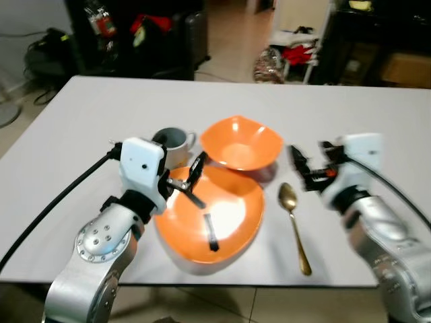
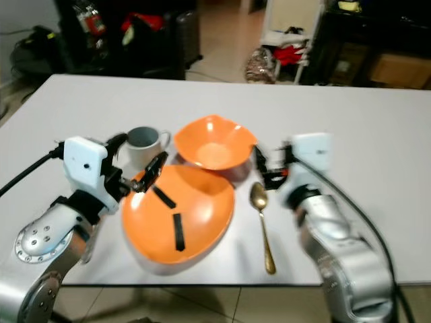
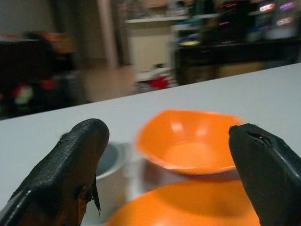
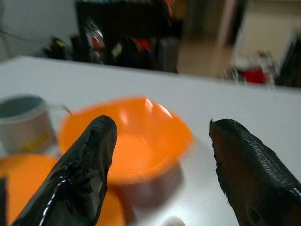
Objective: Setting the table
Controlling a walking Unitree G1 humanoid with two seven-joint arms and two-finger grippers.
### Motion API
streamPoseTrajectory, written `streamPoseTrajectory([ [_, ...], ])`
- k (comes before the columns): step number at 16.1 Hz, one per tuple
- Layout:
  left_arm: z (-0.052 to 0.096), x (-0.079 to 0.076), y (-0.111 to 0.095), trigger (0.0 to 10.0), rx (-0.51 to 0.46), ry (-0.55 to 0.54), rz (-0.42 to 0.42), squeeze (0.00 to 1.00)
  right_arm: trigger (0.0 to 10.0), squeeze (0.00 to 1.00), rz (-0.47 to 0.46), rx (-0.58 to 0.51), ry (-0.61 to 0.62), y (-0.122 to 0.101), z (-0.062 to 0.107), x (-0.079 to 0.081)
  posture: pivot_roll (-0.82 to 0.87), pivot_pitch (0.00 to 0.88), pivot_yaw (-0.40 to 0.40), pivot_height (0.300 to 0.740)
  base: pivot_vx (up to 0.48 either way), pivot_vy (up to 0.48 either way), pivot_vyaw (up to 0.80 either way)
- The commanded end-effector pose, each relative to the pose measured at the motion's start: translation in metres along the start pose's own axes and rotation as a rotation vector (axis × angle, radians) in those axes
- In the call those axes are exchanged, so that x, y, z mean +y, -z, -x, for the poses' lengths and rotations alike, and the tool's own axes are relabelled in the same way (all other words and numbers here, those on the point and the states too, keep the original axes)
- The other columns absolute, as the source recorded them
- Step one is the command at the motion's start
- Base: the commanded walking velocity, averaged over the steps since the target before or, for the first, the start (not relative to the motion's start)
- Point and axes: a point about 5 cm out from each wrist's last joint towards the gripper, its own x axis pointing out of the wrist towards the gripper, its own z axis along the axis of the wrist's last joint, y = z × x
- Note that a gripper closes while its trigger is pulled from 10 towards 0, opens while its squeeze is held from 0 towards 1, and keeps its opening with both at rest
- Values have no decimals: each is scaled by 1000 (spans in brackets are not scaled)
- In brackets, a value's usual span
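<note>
Left eye view shows the white surface (image 1: 81, 114) carrying an orange plate (image 1: 229, 222) near its front edge, an orange bowl (image 1: 240, 142) just behind it overlapping the rim, a grey mug (image 1: 172, 142) beside the bowl, and a gold spoon (image 1: 295, 225) lying right of the plate. Left pincer (image 1: 192, 178) hangs over the plate's left rim, fingers apart, holding nothing. Right pincer (image 1: 304, 168) hovers just behind the spoon's bowl, fingers apart, empty. Judged step: arranging the place setting. Next move likely requires lowering onto one item and closing squarely.
</note>
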Motion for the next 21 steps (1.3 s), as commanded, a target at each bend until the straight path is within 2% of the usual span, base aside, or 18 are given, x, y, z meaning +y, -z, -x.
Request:
streamPoseTrajectory([
  [1,3,3,0,10000,12,-38,-39,0,10000,0,13,-49,1,-6,2,6,-43,0,7,740,0,0,800],
  [4,6,8,2,10000,9,-118,-29,0,10000,0,19,-79,-27,2,5,14,-43,5,12,740,0,0,800],
  [6,3,13,5,10000,22,-208,-6,0,10000,0,37,-95,-32,3,7,15,-44,11,16,740,0,0,800],
  [7,1,13,8,10000,40,-218,-11,0,10000,0,38,-98,-37,3,7,15,-44,12,14,740,0,0,800],
  [11,-2,13,9,10000,44,-214,-12,0,10000,0,38,-104,-54,5,4,16,-44,15,17,740,0,0,800],
  [13,-3,16,11,10000,49,-230,-5,0,10000,0,-46,-96,-120,8,4,25,-44,15,22,740,0,0,800],
  [17,-4,14,11,10000,42,-206,-10,0,10000,0,-90,-76,-107,15,3,24,-39,10,24,740,0,0,800],
  [21,-4,14,10,10000,37,-206,-7,0,10000,0,-97,-79,-110,15,1,22,-35,9,16,740,0,337,800],
])
